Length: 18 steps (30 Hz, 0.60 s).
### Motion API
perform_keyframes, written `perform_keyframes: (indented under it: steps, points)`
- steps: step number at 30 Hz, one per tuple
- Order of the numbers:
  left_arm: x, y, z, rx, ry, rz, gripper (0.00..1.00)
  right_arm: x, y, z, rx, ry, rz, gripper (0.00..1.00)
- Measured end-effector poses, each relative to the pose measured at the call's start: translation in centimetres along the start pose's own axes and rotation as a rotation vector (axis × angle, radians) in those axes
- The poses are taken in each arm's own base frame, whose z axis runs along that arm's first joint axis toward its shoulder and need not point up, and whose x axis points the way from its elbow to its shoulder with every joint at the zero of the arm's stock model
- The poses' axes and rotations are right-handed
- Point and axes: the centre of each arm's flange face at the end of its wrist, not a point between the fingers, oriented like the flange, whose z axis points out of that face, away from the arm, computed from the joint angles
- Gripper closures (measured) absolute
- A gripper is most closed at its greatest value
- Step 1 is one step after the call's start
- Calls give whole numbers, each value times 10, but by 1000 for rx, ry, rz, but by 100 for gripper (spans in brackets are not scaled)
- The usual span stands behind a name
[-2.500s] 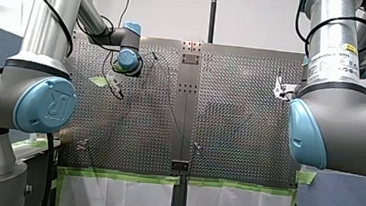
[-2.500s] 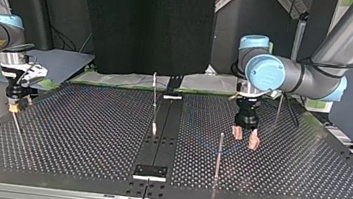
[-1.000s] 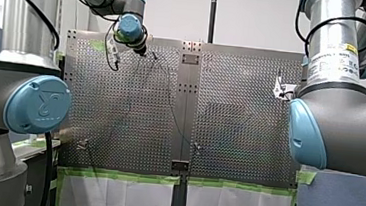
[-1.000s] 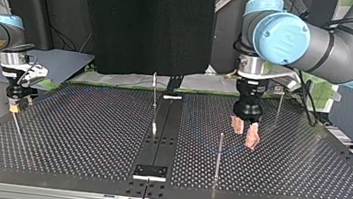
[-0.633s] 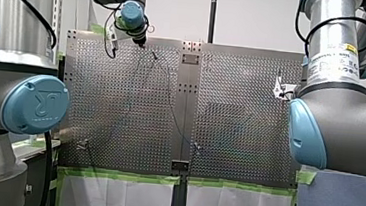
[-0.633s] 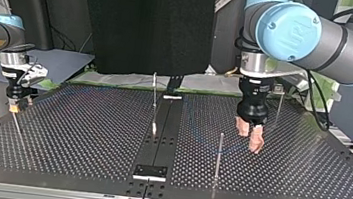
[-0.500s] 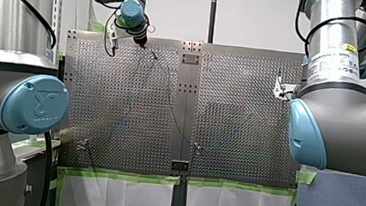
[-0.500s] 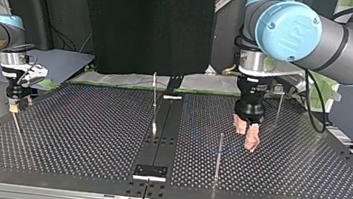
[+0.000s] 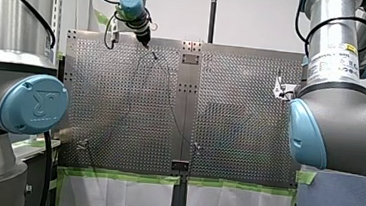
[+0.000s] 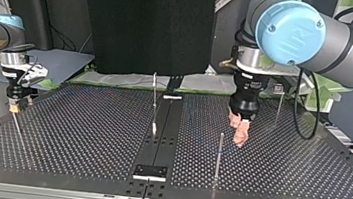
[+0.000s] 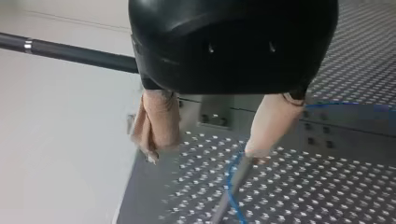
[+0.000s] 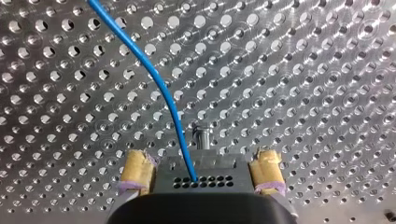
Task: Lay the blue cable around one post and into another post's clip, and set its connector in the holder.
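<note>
As the left gripper [image 11: 201, 155] hangs spread & empty, the blue cable [image 12: 161, 86] runs under one fingertip, by a post [image 10: 219, 153]. Right gripper [image 12: 201, 171]: spread, cable btwn pads.

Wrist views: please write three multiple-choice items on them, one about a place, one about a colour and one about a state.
1. In the right wrist view, where does the cable run?
A. Between the right gripper's yellow pads.
B. Outside both pads.
C. Nowhere in the view.

2. What colour is the cable?
A. Red.
B. Blue.
C. Green.

3. In the left wrist view, how does the left gripper stand?
A. Shut on the cable.
B. Open.
C. Shut on nothing.

Answers:
1 A, the cable leads into the gap between the two pads.
2 B, it is blue in both wrist views.
3 B, its beige pads stand clearly apart.
</note>
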Motion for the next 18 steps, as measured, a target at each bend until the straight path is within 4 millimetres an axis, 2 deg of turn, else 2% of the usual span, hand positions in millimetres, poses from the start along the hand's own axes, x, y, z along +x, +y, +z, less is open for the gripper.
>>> perform_keyframes:
  steps: [6,18]
  points:
    - [-1,0,-2,2,15,49,0,0,0,0,0,0,0,0]
    - [-8,-3,0,17,-16,11,0,1,0,0,0,3,1,0]
